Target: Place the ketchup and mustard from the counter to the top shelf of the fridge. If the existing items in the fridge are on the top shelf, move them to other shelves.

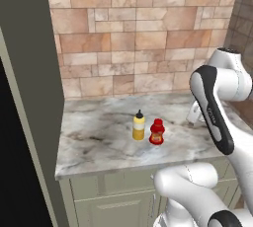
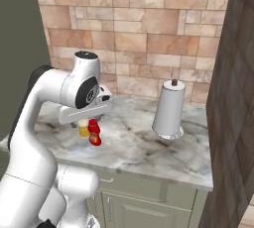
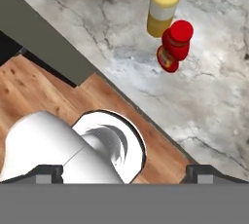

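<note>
The mustard (image 1: 139, 126), a slim yellow bottle with a black nozzle, stands upright on the marbled counter (image 1: 94, 144). The ketchup (image 1: 157, 132), a squat red bottle, stands just to its right, almost touching it. From above, the mustard (image 3: 163, 9) and ketchup (image 3: 175, 46) lie ahead of my gripper (image 3: 124, 172). It hangs open and empty over the counter's front edge, short of both bottles. My hand partly hides the mustard (image 2: 83, 129) and ketchup (image 2: 94, 134). The black fridge (image 1: 12, 181) is at the far left. Its top shelf, other shelves and existing items are out of view.
A white paper towel roll (image 2: 168, 109) stands on the counter to the right of the bottles. A tall grey-green panel (image 1: 34, 83) borders the counter on the left and a dark brown wall (image 2: 233, 98) on the right. Wooden floor (image 3: 29, 91) lies below the counter edge.
</note>
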Robot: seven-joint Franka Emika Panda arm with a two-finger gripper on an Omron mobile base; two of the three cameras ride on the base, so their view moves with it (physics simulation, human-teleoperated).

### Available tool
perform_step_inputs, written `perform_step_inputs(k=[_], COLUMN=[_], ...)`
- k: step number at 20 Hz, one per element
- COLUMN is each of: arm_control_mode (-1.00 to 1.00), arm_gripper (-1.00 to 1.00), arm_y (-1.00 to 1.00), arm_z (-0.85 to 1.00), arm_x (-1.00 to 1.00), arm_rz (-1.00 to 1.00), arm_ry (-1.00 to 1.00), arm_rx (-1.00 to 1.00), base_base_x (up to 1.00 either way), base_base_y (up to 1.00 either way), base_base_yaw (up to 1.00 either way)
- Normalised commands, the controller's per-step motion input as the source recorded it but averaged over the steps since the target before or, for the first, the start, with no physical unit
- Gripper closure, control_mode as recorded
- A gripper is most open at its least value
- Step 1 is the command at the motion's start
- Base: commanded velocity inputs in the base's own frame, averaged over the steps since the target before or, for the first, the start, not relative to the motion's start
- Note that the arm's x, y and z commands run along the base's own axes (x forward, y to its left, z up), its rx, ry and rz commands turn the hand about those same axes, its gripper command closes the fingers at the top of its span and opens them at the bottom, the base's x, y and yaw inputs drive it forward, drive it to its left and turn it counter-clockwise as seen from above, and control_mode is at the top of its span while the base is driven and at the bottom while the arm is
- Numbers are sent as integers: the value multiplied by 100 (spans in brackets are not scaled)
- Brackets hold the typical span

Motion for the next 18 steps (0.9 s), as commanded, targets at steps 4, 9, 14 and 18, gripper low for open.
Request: perform_step_inputs(k=[4,9,14,18], arm_control_mode=[-100,-100,-100,-100], arm_gripper=[-100,-100,-100,-100], arm_y=[9,5,0,0], arm_z=[-28,-23,-17,-18], arm_x=[5,0,17,31], arm_rz=[17,12,8,5], arm_ry=[0,0,0,0], arm_rx=[0,0,5,9], base_base_x=[0,0,0,0], base_base_y=[0,0,0,0], base_base_yaw=[0,0,0,0])
